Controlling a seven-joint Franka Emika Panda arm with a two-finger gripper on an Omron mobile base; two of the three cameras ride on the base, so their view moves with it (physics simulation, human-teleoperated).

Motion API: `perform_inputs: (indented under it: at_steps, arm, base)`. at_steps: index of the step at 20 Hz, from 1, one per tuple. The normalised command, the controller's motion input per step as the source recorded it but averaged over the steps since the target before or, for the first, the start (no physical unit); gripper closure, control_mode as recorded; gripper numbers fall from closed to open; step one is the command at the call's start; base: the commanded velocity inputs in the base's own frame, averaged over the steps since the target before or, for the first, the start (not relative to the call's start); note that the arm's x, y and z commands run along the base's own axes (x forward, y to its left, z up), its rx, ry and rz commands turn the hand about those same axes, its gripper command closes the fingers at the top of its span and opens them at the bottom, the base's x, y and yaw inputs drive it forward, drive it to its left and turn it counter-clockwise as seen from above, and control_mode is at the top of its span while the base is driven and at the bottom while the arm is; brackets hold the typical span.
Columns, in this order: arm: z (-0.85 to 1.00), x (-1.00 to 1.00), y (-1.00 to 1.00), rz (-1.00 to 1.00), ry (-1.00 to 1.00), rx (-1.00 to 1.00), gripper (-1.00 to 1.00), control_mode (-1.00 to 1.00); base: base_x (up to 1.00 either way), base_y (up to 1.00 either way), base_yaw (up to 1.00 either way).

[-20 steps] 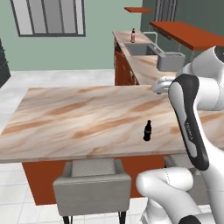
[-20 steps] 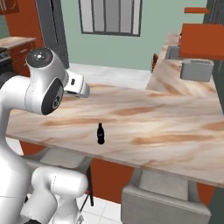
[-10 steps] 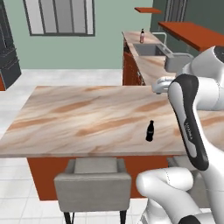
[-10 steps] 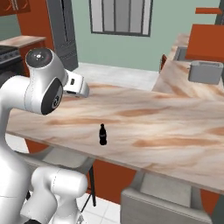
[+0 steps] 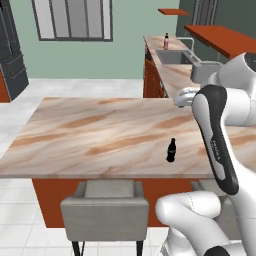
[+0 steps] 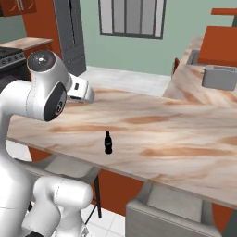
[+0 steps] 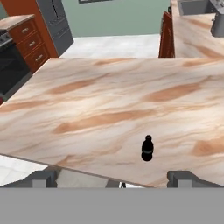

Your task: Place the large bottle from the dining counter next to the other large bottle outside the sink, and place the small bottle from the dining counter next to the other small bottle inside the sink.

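Small bottle (image 5: 171, 150) stands upright on the dining desk (image 5: 100, 135), near its front edge, above a grey stool (image 5: 105, 206). End effector (image 7: 113, 178) hovers over that edge, jaws spread fully wide and empty, well apart from the bottle (seen just ahead between the fingertips (image 7: 43, 178) in hand view). Far back, the sink (image 5: 172, 56) sits in the worktop; a dark-topped pink bottle (image 5: 166, 41) stands beside it; toaster (image 6: 219, 77) nearer.
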Motion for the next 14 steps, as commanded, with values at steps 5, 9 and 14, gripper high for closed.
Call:
perform_inputs:
  at_steps: [5,9,14]
  arm:
    - [-0.2,0.2,-0.39,0.01,0.12,0.0,-1.0,-1.0]
    - [-0.12,0.29,-0.42,0.02,0.16,0.0,-1.0,-1.0]
    - [0.0,0.21,-0.17,0.0,0.17,-0.02,-1.0,-1.0]
  base:
    - [0.06,-0.12,0.0]
    - [0.0,0.0,0.0]
    - [0.0,0.0,0.0]
